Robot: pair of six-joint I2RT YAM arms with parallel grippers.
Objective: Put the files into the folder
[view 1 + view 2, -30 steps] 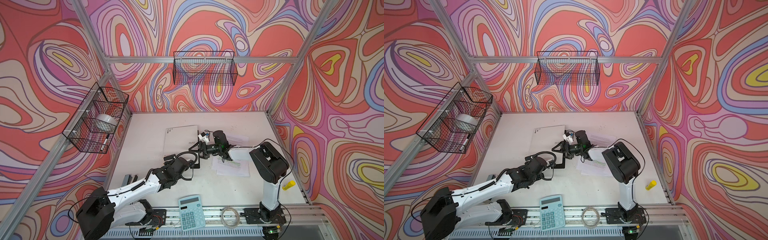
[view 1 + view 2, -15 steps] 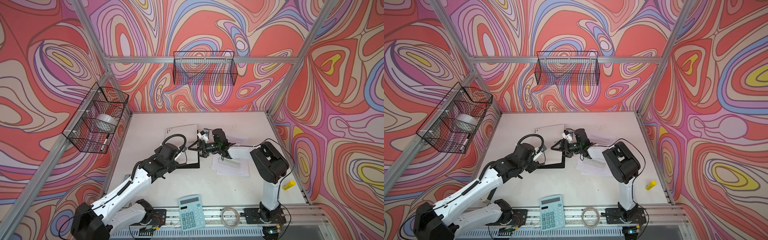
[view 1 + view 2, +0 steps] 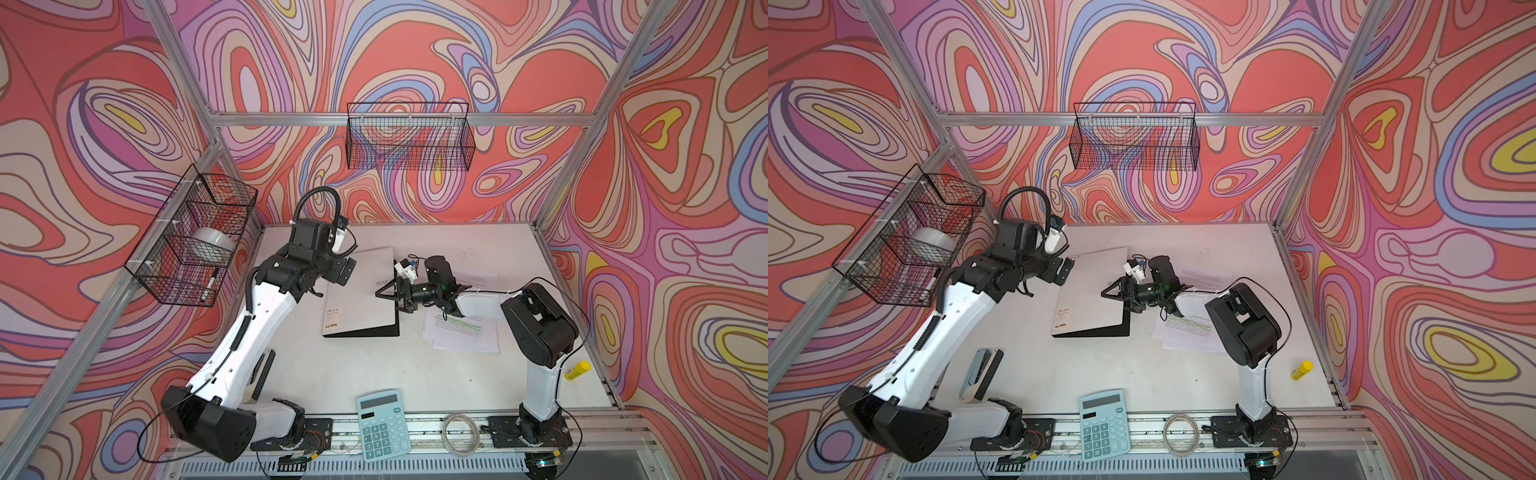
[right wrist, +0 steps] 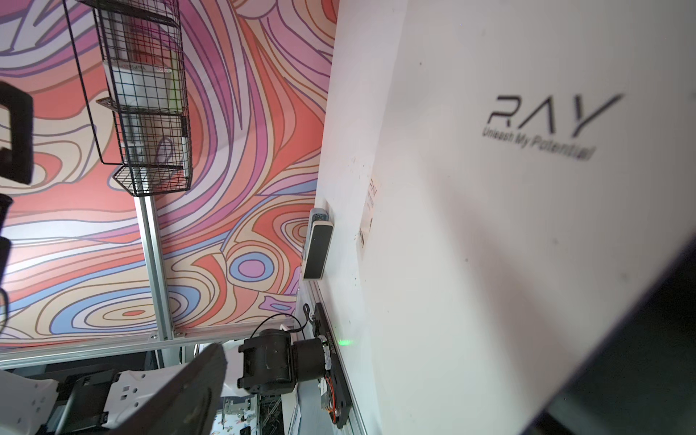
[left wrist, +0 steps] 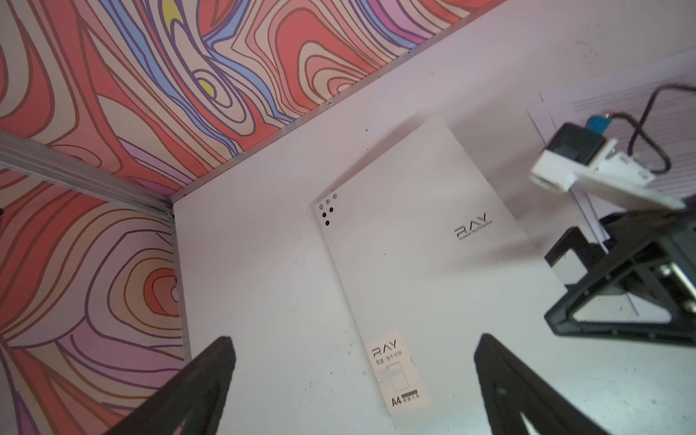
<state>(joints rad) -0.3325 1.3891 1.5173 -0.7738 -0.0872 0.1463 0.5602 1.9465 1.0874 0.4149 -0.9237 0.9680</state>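
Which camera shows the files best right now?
A top view: the files lie beside the folder, partly under the right arm. The left wrist view catches only their blurred edge; the right wrist view shows none.

White table (image 3: pixel 332 365) carries folder (image 3: pixel 360 293), files (image 3: pixel 465 338), calculator (image 3: pixel 383 424) and yellow glue stick (image 3: pixel 577 370).

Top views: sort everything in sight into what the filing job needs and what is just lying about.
Needed for the job:
- folder
- files, on the table beside it

Just lying about:
- teal calculator
- yellow tube
- wire coil
- black-and-white oblong gadget
- tape roll in the side wire basket
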